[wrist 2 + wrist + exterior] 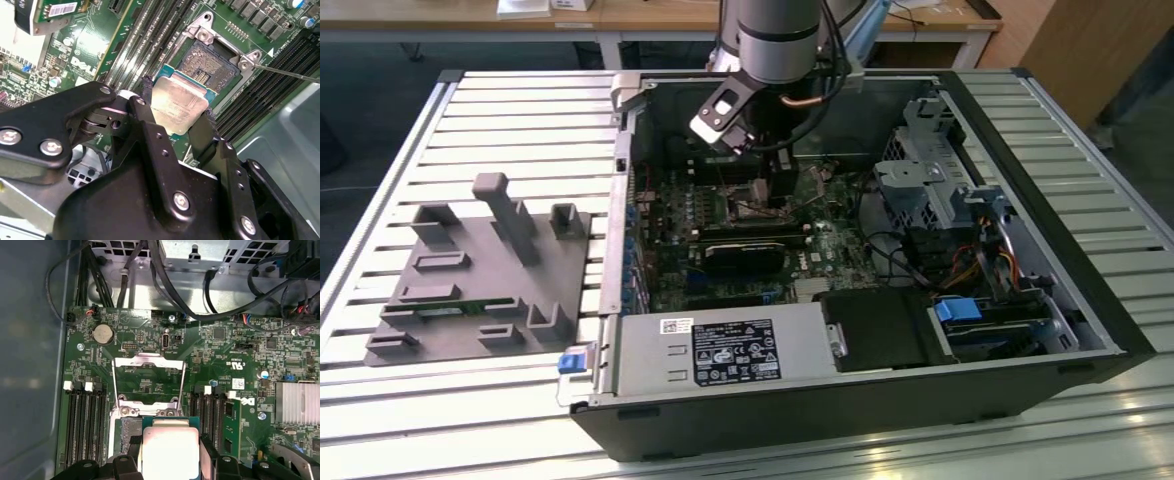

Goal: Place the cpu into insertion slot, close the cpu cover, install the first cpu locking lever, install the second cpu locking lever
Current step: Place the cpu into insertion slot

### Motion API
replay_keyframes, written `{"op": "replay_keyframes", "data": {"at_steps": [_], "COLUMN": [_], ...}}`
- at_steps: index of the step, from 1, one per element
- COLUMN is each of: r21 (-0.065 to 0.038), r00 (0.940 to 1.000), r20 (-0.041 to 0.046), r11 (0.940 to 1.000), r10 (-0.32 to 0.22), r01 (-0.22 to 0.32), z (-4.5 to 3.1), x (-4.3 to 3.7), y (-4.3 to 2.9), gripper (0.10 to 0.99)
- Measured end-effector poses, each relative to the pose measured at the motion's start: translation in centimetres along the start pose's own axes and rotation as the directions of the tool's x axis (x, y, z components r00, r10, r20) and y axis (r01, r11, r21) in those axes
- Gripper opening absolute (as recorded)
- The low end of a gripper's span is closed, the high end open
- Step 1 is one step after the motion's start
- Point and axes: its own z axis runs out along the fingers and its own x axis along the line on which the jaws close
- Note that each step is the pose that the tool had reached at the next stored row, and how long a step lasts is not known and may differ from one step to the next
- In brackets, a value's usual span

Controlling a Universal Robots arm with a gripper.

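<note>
Gripper (178,102) is clamped on the cpu (175,114), with the black fingers (145,117) pinching two opposite edges. The fingers are matte black metal, bolted with silver screws. The arm (774,35) comes down near-vertical into the open case (1101,335), wrist low over the board (674,265).

Cpu is a flat square chip with a dull silvery-beige lid, rounded corners and a teal-green rim around the lid. In both wrist views it sits tilted over one side of the slot (209,64) — can't tell if it touches. Part of the slot is uncovered: a dark pin field in a silver metal rim with screws at the corners.

The cover (148,360), a thin silver frame with a cut-out window, is flipped open and away from the slot. A thin wire lever (292,74) sticks out past the slot corner.

Long black RAM slots (85,427) flank the slot on the green board. The case lies on a slatted metal table (400,160) — the grey labelled power supply (714,352) is at its near edge, and a grey plastic fixture (480,270) sits at the exterior view's left.
</note>
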Motion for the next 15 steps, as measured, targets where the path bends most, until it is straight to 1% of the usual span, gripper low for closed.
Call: {"op": "replay_keyframes", "data": {"at_steps": [15], "r21": [0.001], "r00": [1.0], "r20": [0.0], "r11": [1.0], "r10": [0.0], "r01": [0.0], "z": [0.91], "x": [0.43], "y": [-0.13], "gripper": [0.537]}}
